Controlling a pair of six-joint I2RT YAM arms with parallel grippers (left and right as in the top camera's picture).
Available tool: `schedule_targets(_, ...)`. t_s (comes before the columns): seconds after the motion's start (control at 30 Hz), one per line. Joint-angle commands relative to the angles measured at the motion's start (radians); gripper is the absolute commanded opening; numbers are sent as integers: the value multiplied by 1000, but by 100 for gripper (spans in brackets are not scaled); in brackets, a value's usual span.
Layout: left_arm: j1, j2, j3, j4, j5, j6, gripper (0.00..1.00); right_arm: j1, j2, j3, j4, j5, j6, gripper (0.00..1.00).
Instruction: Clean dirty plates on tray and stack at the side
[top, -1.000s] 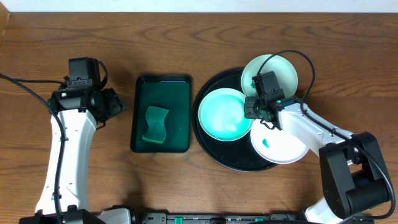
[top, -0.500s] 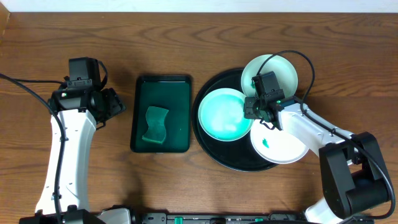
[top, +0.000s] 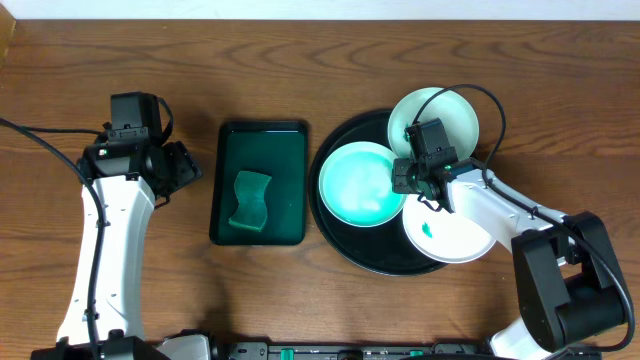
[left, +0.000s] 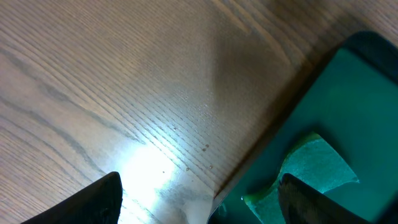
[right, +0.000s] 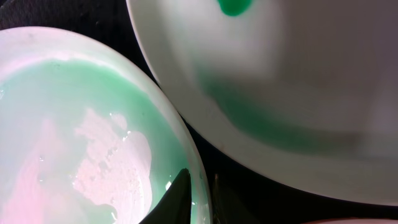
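Note:
Three white plates lie on the black tray (top: 340, 245). The left plate (top: 358, 185) glows aqua and looks wet. A second plate (top: 445, 112) is at the back, and a third (top: 455, 238) at the front right has a green smear. My right gripper (top: 405, 180) is shut on the aqua plate's right rim. In the right wrist view its fingers (right: 200, 198) straddle that rim (right: 74, 137), next to a smeared plate (right: 298, 81). My left gripper (top: 185, 170) is open and empty over the table; its fingers also show in the left wrist view (left: 202, 205).
A dark green rectangular tray (top: 258, 140) holding a green sponge (top: 252, 198) sits between the arms, left of the black tray. In the left wrist view its edge (left: 348, 93) and sponge (left: 311, 168) lie at the right. Bare wood surrounds both trays.

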Motion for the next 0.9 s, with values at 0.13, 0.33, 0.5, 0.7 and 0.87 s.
schedule_targets(0.13, 4, -6, 26, -3, -10, -5, 80, 17, 9, -17, 6, -8, -2, 10)
schedule_targets(0.33, 4, -5, 26, -4, -10, -5, 80, 17, 9, -23, 6, -9, -2, 6)
schedule_targets(0.5, 4, -6, 26, -4, -10, -5, 80, 13, 8, -20, 6, -9, -2, 1)
schedule_targets(0.7, 4, -6, 26, -3, -10, -5, 80, -20, -7, 6, -19, -71, -3, 1)
schedule_targets(0.87, 4, -6, 26, -4, -10, -5, 81, -44, -38, 6, -31, -77, -3, 1)
